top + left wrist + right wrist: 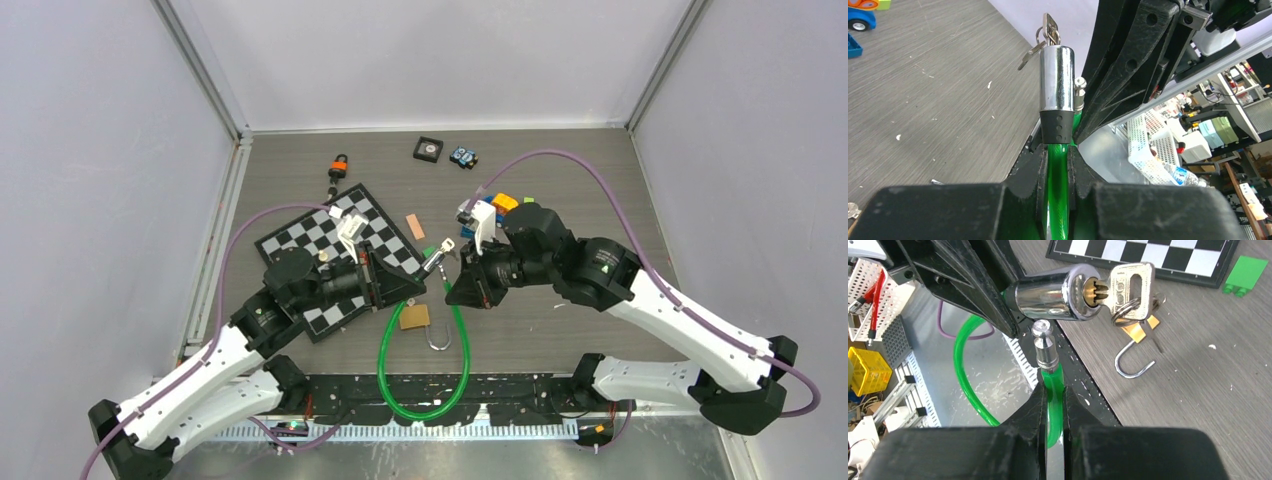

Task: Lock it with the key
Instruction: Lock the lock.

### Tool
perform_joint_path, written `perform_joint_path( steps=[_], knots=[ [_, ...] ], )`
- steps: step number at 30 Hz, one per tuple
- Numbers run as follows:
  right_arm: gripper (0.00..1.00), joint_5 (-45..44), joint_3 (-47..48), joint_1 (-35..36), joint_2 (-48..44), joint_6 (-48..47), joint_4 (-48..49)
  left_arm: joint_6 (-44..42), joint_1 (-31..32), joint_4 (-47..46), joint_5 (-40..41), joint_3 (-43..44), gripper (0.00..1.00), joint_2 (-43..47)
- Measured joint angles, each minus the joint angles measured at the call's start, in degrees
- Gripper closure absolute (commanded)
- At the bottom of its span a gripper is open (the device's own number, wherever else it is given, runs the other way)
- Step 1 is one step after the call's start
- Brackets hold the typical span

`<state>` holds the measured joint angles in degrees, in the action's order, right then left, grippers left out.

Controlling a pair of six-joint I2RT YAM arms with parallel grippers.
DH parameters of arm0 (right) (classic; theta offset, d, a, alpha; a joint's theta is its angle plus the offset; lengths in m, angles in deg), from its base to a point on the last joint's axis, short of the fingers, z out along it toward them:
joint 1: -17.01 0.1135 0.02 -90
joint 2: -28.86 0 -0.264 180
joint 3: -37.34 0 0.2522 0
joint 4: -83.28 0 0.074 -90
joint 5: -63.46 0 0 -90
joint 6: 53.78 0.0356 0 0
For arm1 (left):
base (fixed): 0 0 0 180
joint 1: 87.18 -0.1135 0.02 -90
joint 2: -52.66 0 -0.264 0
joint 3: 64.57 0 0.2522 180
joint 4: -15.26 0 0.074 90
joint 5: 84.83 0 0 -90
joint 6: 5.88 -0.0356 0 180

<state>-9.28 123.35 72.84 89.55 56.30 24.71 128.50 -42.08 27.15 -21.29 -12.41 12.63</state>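
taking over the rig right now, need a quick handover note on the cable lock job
Left fingers: shut on the green cable just under the lock barrel.
Right fingers: shut on the cable just under its pin.
Done: key sits in the barrel; pin held close beside it, not inserted.
Left: push the pin into the barrel, then turn the key.

Glossy chrome lock barrel (1048, 294), smooth green plastic cable (1057, 186)

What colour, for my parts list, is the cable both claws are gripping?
The cable is bright green, clearest in the right wrist view.
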Motion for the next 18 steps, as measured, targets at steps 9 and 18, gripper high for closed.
perform_joint_path(
  steps=[9, 18],
  knots=[
    [0.99, 0.20, 0.37, 0.13, 1.68, 0.22, -3.50, -2.34, -0.02, 2.40, -0.13, 0.37, 1.00, -0.15],
    [0.99, 0.20, 0.52, 0.26, 3.23, 0.44, -4.15, -2.95, -0.02, 3.06, -0.15, 1.11, 1.00, -0.28]
  ],
)
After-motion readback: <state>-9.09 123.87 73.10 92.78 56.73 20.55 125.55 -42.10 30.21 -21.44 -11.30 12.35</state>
